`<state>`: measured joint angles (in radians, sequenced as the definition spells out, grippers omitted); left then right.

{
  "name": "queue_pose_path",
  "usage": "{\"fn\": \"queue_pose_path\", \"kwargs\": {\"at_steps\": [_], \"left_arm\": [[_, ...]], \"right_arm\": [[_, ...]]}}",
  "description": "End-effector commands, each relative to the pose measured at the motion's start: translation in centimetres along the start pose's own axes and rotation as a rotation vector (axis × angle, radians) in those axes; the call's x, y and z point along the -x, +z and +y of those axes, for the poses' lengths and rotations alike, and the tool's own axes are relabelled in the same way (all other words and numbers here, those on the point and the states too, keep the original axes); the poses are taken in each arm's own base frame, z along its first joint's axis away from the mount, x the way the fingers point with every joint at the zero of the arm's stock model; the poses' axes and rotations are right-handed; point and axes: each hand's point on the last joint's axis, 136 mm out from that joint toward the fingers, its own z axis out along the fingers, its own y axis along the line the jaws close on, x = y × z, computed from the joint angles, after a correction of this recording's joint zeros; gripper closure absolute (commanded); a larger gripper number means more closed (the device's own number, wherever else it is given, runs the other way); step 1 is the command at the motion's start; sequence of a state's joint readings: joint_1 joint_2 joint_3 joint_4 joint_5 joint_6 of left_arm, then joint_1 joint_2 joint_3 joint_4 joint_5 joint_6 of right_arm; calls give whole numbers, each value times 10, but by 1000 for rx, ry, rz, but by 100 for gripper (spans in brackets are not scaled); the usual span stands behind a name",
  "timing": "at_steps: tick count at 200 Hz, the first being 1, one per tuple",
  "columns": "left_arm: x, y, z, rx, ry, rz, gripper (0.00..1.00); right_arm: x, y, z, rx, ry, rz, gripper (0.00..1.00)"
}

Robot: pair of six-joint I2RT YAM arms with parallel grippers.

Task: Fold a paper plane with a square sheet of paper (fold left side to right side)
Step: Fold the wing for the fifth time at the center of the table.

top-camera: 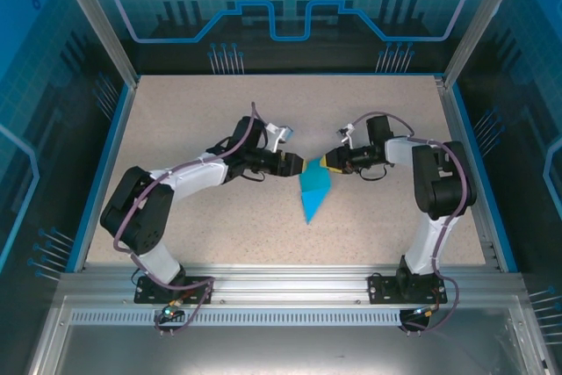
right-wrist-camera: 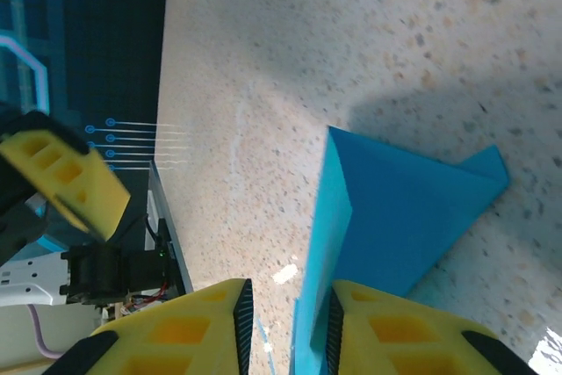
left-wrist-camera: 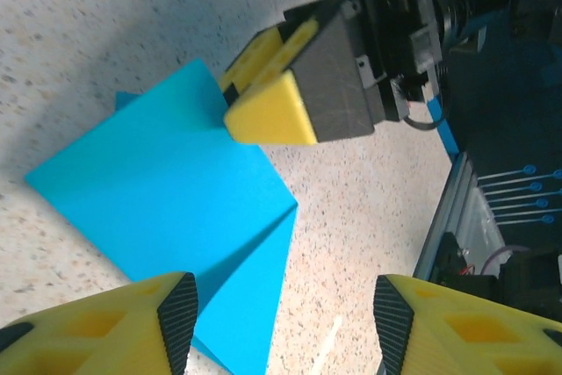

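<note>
Teal paper [top-camera: 313, 186] on speckled beige table [top-camera: 176, 120], blue-lit walls [top-camera: 290, 6] around

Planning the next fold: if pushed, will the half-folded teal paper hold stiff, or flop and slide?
Likely floppy: the paper is one thin sheet, and a flap stands up unpressed. Probably light, so it may slide across the flat speckled table rather than crease.

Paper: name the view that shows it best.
Top external: the whole pointed paper lies in frame, though small. Left wrist shows its folded layers close, bottom cut off. Right wrist shows one raised edge and a corner.
</note>
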<state>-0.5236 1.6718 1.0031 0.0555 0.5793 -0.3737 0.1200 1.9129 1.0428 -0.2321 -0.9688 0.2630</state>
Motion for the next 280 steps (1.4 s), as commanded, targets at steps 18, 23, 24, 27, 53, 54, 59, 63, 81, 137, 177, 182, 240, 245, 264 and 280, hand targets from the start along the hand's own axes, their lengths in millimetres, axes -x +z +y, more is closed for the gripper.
{"fn": "queue_pose_path", "kwargs": {"at_steps": [18, 23, 24, 27, 53, 54, 59, 63, 81, 137, 177, 182, 240, 245, 264, 280], "left_arm": [[-19, 3, -26, 114, 133, 48, 40], [-24, 6, -29, 137, 155, 63, 40], [-26, 6, -29, 143, 157, 68, 40], [-29, 7, -31, 159, 170, 77, 39], [-54, 18, -43, 247, 244, 130, 37], [-55, 19, -44, 247, 246, 130, 36], [-59, 21, -46, 246, 248, 134, 36], [-61, 22, -47, 246, 248, 135, 36], [-65, 27, -48, 251, 252, 130, 35], [-72, 51, -48, 412, 398, 155, 30], [-76, 65, -27, 610, 482, 191, 27], [-77, 68, -26, 631, 493, 195, 27], [-87, 78, -2, 853, 565, 259, 29], [-88, 78, 0, 868, 567, 262, 29], [-93, 79, 7, 896, 567, 279, 31], [-96, 81, 10, 898, 568, 291, 34]], "right_arm": [[-5, 3, -1, -26, 42, 34, 77], [-6, 3, -1, -26, 52, 36, 79], [-6, 3, -1, -27, 53, 36, 80], [-6, 2, -1, -27, 57, 36, 81], [-9, 1, -3, -44, 115, 34, 91], [-9, 1, -3, -43, 117, 34, 91], [-8, 0, -3, -41, 122, 29, 92], [-8, 0, -2, -38, 124, 26, 92], [-8, 1, -1, -21, 137, 18, 92], [-12, 0, -6, -49, 252, 14, 93], [-13, -1, -10, -74, 308, 15, 94], [-13, -1, -11, -77, 313, 15, 94], [-14, 0, -17, -98, 345, 9, 94], [-14, 1, -18, -100, 347, 9, 94], [-14, 1, -20, -107, 351, 5, 94], [-14, 1, -21, -109, 356, 6, 94]]}}
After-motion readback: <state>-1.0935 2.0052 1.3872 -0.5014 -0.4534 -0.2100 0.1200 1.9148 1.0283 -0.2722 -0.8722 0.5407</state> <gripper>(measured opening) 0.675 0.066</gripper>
